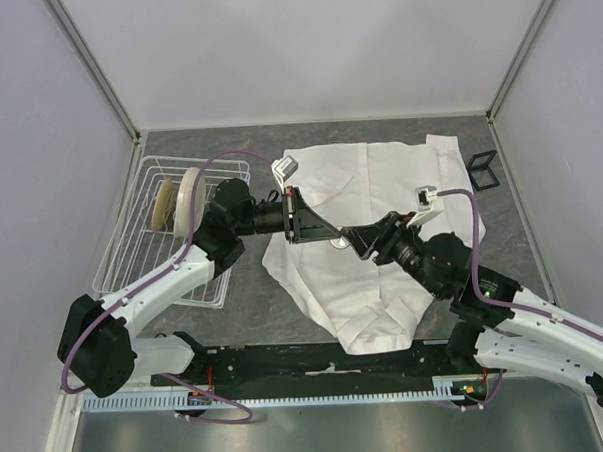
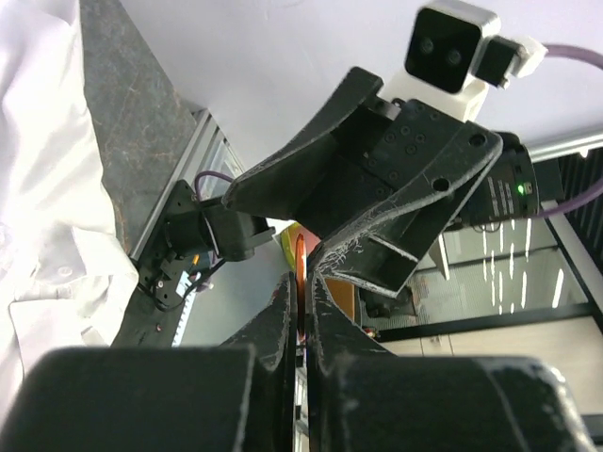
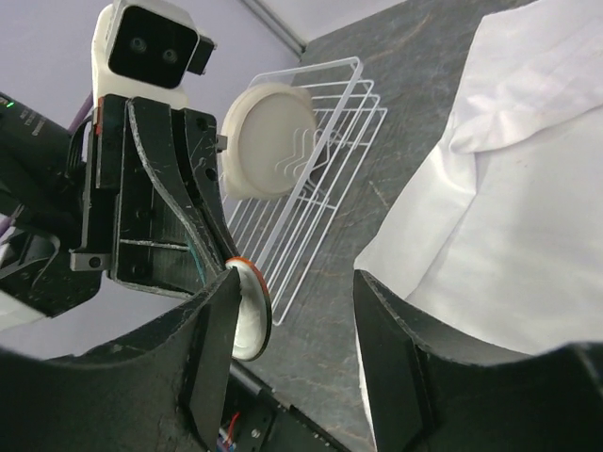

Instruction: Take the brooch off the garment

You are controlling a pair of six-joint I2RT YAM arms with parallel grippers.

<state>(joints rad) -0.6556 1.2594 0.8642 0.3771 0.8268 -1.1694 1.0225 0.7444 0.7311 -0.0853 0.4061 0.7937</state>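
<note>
Closest in, your left tool [image 2: 301, 294] is pinched tight on the brooch [image 3: 251, 313], holding it in the air apart from the garment [image 3: 509, 188], likely for a handover, since your right tool [image 3: 297, 282] gapes wide just beside it; wire rack [image 1: 132, 248] on the worktop's left carries two cream plates [image 1: 187, 198] on edge.

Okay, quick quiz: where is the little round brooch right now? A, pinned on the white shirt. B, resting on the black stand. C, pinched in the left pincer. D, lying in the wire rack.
C: the brooch is clamped edge-on between the closed fingers of the left pincer, clear of the shirt, while the right pincer stands open next to it.
</note>
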